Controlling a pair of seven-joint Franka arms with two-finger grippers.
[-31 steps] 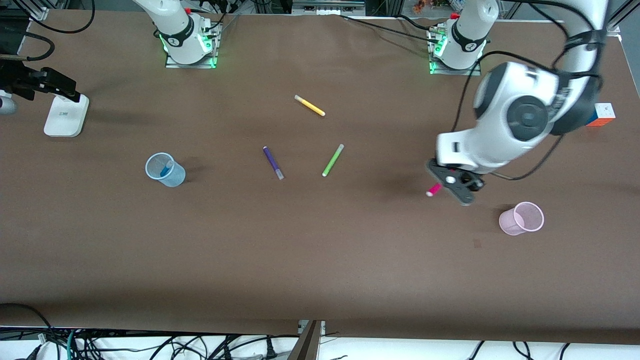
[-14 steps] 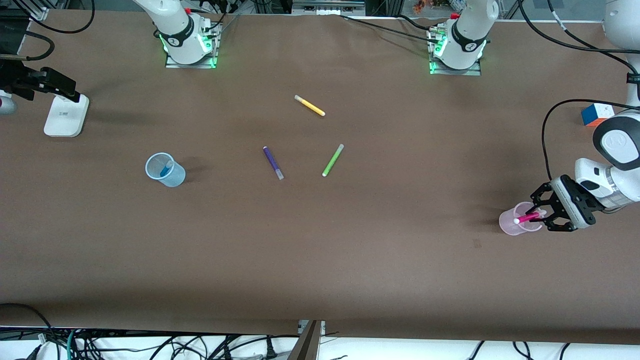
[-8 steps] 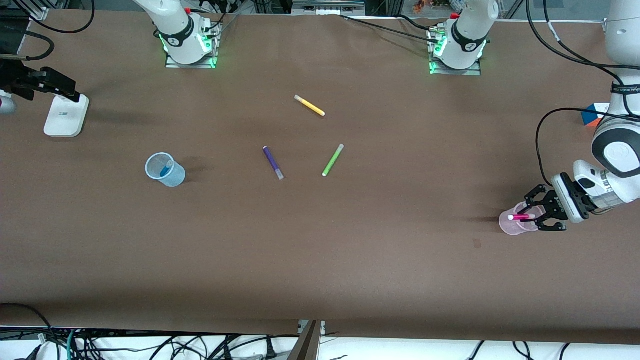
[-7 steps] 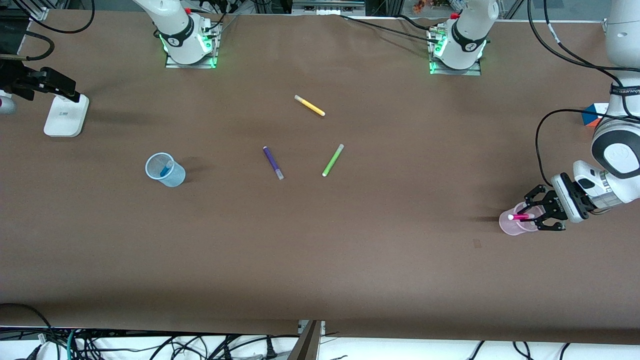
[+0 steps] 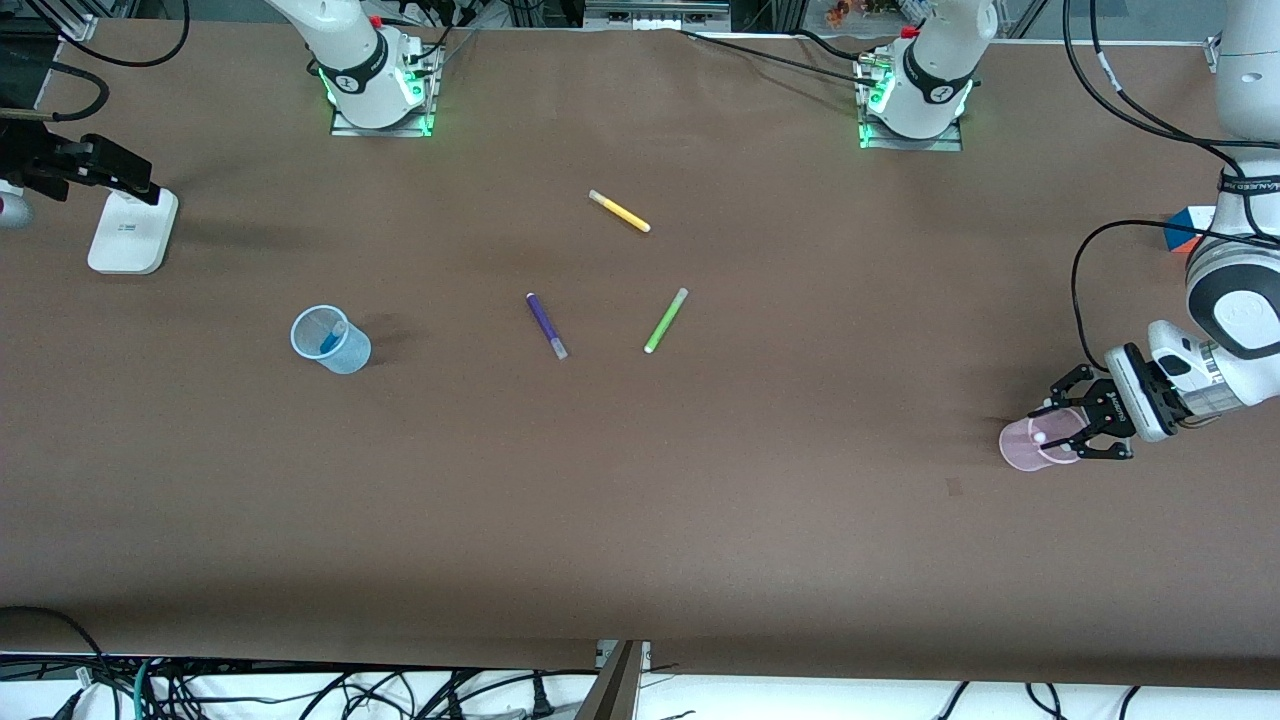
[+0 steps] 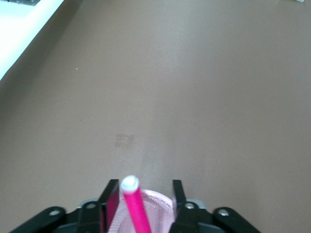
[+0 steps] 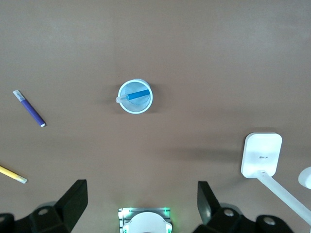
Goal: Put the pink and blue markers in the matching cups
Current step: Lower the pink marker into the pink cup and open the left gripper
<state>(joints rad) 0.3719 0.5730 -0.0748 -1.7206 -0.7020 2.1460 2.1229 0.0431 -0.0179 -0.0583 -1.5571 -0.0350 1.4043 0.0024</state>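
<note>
Cups first, from the front view: your pale pink cup (image 5: 1036,445) stands toward the left arm's end of the table, with the white cap of the pink marker (image 5: 1040,436) showing inside its rim. The left gripper (image 5: 1072,427) sits right over that cup, fingers spread and gripping nothing. The pale blue cup (image 5: 331,340) stands toward the right arm's end, the blue marker (image 5: 331,336) leaning in it. Purple (image 5: 546,325), green (image 5: 665,320) and yellow (image 5: 619,211) markers lie loose on the brown table (image 5: 640,520) between the cups.

From the left wrist view you see the pink marker (image 6: 136,206) upright between the parted fingers (image 6: 111,201), clear of both, with the ribbed pink cup (image 6: 158,211) beneath.

From the right wrist view, your waiting right gripper (image 7: 141,200) hangs high, wide apart and empty, over the blue cup (image 7: 135,96) and its blue marker (image 7: 135,95), with a white stand (image 7: 261,154) nearby.
</note>
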